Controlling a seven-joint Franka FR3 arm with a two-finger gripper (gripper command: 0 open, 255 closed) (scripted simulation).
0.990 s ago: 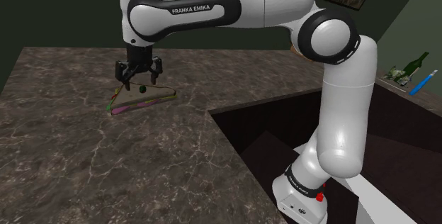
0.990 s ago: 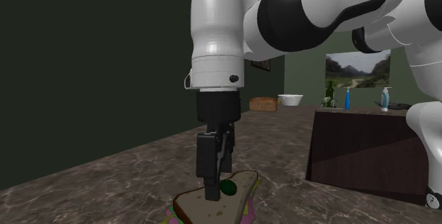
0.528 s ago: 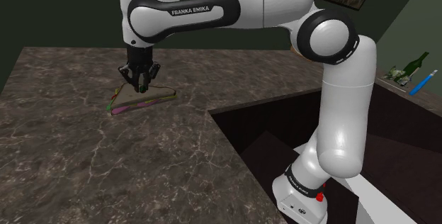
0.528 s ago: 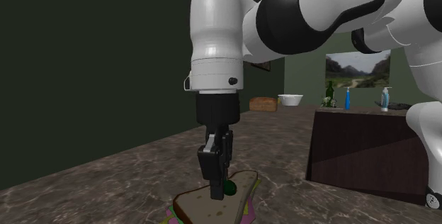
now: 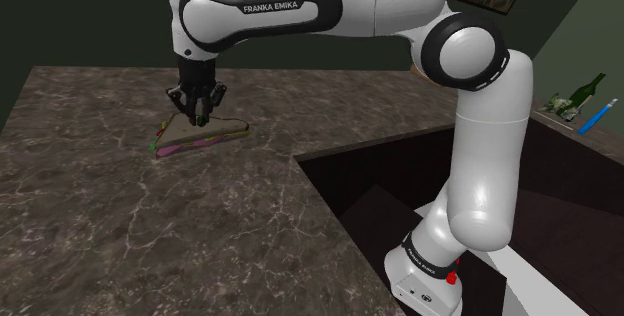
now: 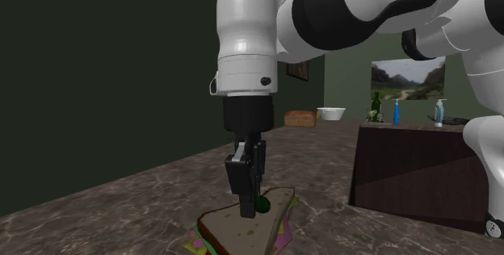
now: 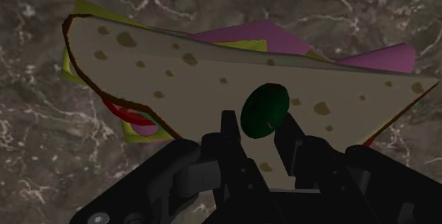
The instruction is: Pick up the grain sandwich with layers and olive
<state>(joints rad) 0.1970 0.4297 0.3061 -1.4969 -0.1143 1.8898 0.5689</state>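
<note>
The grain sandwich (image 5: 200, 136) is a triangular slice of speckled bread (image 7: 198, 74) over pink, yellow and red layers, with a dark green olive (image 7: 265, 109) on top. My black gripper (image 5: 199, 114) comes straight down on it and is shut on the olive, one finger (image 7: 230, 127) on each side. In the second exterior view the gripper (image 6: 252, 203) holds the sandwich (image 6: 242, 227) by the olive (image 6: 262, 206). The sandwich hangs tilted, slightly above the dark marble counter (image 5: 120, 214).
The counter ends at a dark lower recess (image 5: 380, 184) towards the stand. Bottles (image 5: 582, 96) stand at the shoulder view's far right. In the second exterior view a loaf (image 6: 300, 119), a white bowl (image 6: 331, 114) and bottles (image 6: 396, 110) stand far behind.
The fingers closed on the olive from wide open. Since then the gripper has risen a little, and the sandwich has come up and tilted with it.
</note>
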